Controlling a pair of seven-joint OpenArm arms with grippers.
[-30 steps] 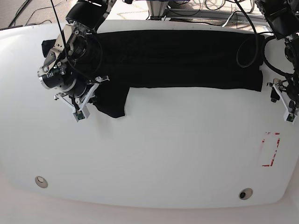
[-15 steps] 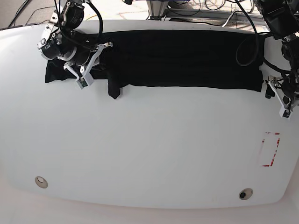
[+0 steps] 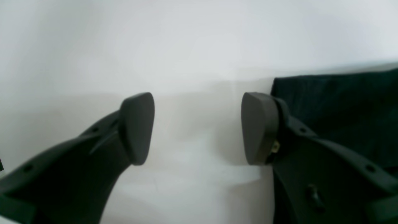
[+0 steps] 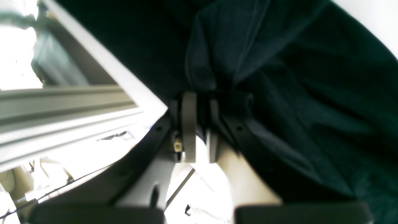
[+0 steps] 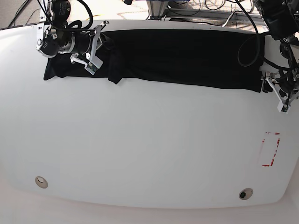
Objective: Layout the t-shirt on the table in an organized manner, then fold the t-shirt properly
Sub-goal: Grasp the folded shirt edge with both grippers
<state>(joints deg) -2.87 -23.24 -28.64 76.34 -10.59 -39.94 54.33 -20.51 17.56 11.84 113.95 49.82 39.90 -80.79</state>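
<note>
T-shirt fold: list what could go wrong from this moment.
1. The right gripper is shut on a bunched wad of the t-shirt, not a flat edge; the sleeve may land creased or doubled.
2. The left gripper stands open over bare table, beside the shirt's end; closing here would likely catch nothing.
3. The shirt lies along the table's far edge; further pulling that way could drag it off.
</note>
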